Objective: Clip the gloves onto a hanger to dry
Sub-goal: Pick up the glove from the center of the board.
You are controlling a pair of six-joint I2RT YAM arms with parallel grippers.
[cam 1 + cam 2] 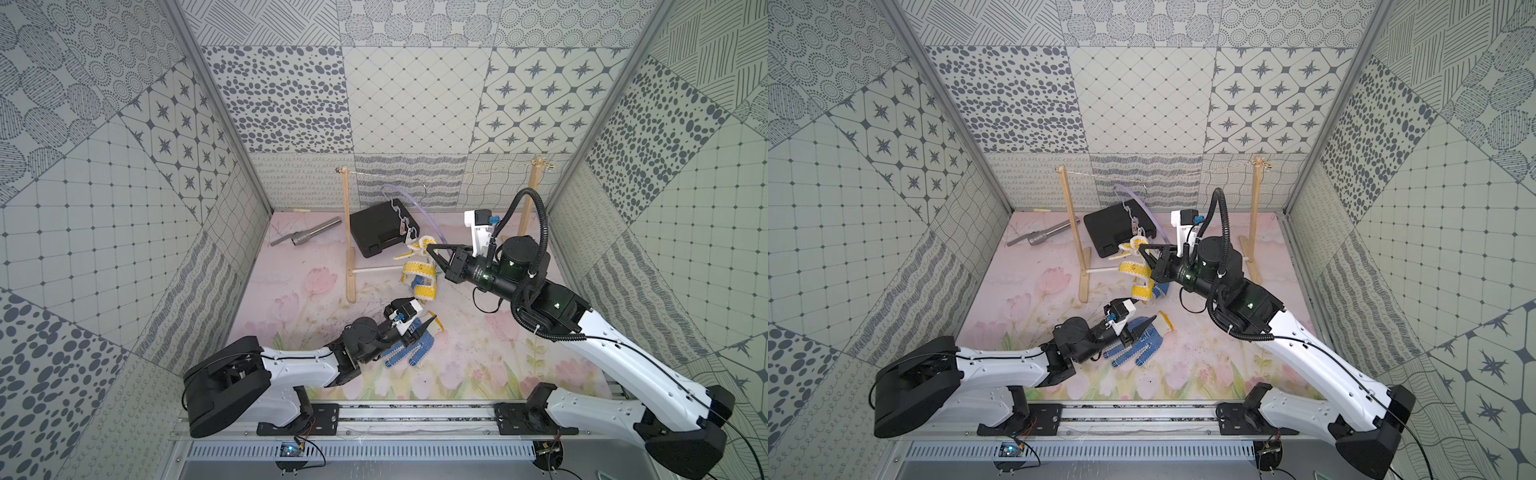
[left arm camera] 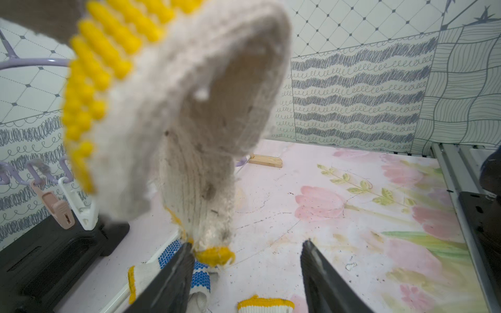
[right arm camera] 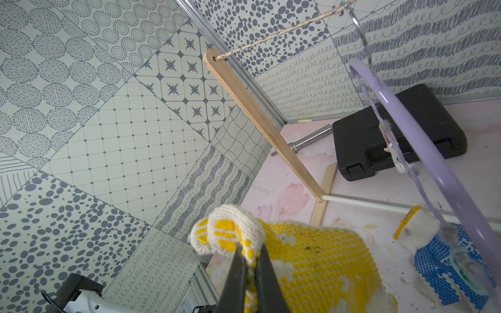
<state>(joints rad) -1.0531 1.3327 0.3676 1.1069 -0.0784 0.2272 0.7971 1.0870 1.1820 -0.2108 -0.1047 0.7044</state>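
Yellow-dotted glove (image 1: 420, 271) up off the table (image 1: 478, 365), dangling cuff-down just beside the low end of the hanger (image 3: 433, 162). Pinched at a folded knit finger by the right gripper (image 3: 250, 260), jaws clamped tight on the fabric, nothing else taking its weight in the wrist view.

Left gripper (image 2: 246, 242) right below, jaws apart. Yellow cuff edge hanging just beside one jaw, not squeezed.

Hanger tilted, wire hook over the string (image 1: 386, 176) of the wooden frame (image 1: 347, 232). Lilac arc sloping down toward the right gripper. Pink peg (image 2: 58, 208) and white peg (image 2: 81, 208) hanging side by side off the wavy bar (image 1: 398, 216), both closed on nothing.

Second blue-dotted glove (image 3: 433, 265) tucked right behind the yellow one at the hanger's low end. Looks pegged there, but too cluttered to be sure.

Other blue-dotted glove (image 1: 417, 347) flat on the table, dots up, partly under the left gripper, cuff pointing away from the left arm.

Black case (image 1: 380, 230) at the back of the table, behind the frame, pegs hanging over it. Metal tube (image 1: 307, 235) lying beside the case, well apart from both grippers.
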